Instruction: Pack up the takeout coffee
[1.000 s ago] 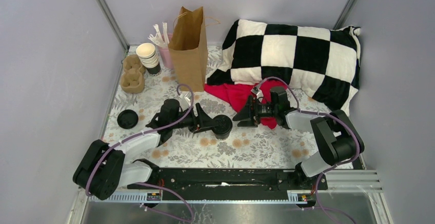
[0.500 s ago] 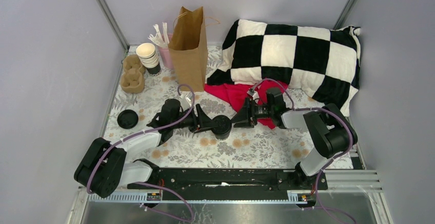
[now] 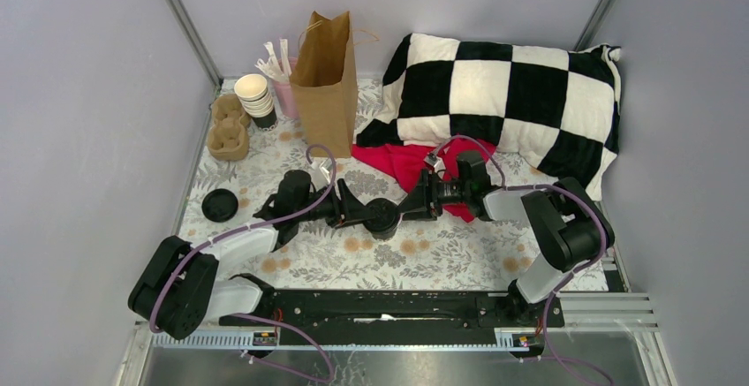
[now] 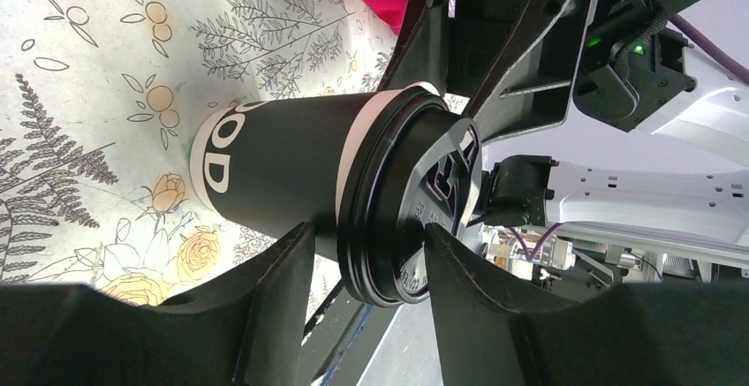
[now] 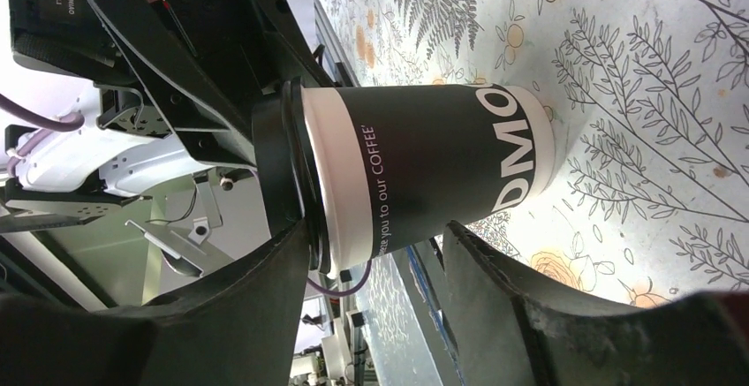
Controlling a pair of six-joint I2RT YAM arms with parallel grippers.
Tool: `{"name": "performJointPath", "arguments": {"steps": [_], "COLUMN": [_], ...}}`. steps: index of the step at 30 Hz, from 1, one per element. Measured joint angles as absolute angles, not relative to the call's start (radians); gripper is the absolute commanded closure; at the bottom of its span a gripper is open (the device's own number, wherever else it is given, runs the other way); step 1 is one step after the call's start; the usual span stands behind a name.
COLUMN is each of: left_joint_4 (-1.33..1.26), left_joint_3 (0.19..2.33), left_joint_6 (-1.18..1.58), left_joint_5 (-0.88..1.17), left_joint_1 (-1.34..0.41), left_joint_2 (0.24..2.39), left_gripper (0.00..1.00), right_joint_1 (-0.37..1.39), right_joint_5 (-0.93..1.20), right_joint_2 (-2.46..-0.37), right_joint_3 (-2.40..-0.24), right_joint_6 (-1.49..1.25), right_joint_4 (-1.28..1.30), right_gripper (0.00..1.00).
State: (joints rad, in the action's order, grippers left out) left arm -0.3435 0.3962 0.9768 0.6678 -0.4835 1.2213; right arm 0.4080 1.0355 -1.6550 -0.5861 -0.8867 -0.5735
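Observation:
The takeout coffee [image 3: 383, 215], a dark paper cup with a black lid, stands upright on the flowered table between my two grippers. My left gripper [image 3: 360, 212] reaches it from the left with its jaws a little apart. In the left wrist view [image 4: 366, 231] one finger is at the lid [image 4: 411, 209] and the other at the cup wall [image 4: 283, 178]. My right gripper [image 3: 408, 208] reaches it from the right. In the right wrist view [image 5: 378, 236] its jaws are open and straddle the cup [image 5: 424, 165] just below the lid. The brown paper bag [image 3: 325, 81] stands open at the back.
A loose black lid [image 3: 219, 204] lies at the left. A stack of lidless cups [image 3: 256, 99], a cardboard cup carrier [image 3: 228, 126] and a pink holder with wrapped sticks [image 3: 283, 86] stand at the back left. A checkered pillow [image 3: 503, 94] and a red cloth [image 3: 402, 163] lie at the back right.
My right gripper has barely moved. The left gripper and the cup have stayed in place.

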Motion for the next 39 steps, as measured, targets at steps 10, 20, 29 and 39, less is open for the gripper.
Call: {"name": "performJointPath", "arguments": {"steps": [10,20,29,39], "left_joint_4": [-0.283,-0.217,-0.159,-0.121], "left_joint_3": [0.437,0.452,0.504,0.550], "left_joint_6": [0.955,0.942,0.943,0.942], "left_joint_5": [0.662,0.649,0.617,0.572], "left_joint_1": [-0.489,-0.500,-0.532,-0.549], "left_joint_2": [1.197,1.143,1.139,1.141], "left_gripper": [0.31,0.17,0.13,0.06], "right_joint_1": [0.406,0.401,0.402,0.406], "right_joint_5": [1.005,0.996,0.984,0.979], "right_joint_2": [-1.539,-1.530,-1.530,-1.530], "right_joint_3": [-0.600,-0.601,-0.601,-0.598], "right_joint_6": [-0.882,-0.879,-0.868,-0.880], "right_joint_4": [-0.493,-0.474,-0.452,-0.465], "right_gripper": [0.26,0.29,0.30,0.25]}}
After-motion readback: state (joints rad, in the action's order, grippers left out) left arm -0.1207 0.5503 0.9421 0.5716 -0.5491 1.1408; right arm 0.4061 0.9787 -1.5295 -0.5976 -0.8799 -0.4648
